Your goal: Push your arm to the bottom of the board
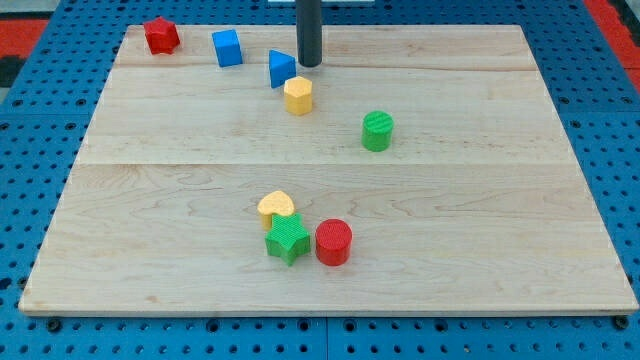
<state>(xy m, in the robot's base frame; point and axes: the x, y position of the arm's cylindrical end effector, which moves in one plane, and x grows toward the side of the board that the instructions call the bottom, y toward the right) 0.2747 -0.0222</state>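
Note:
My tip [309, 64] is the lower end of a dark rod that comes down from the view's top, near the board's top edge. It stands just right of a blue triangular block [281, 68] and above a yellow hexagonal block [298, 95]. A blue cube [227, 47] and a red star-like block [160, 36] lie further left along the top. A green cylinder [377, 131] sits right of centre. Near the bottom centre, a yellow heart block [276, 207], a green star block [287, 240] and a red cylinder [333, 242] are clustered together.
The wooden board [500, 220] lies on a blue pegboard surface [610, 140]. A red area shows at the view's top corners.

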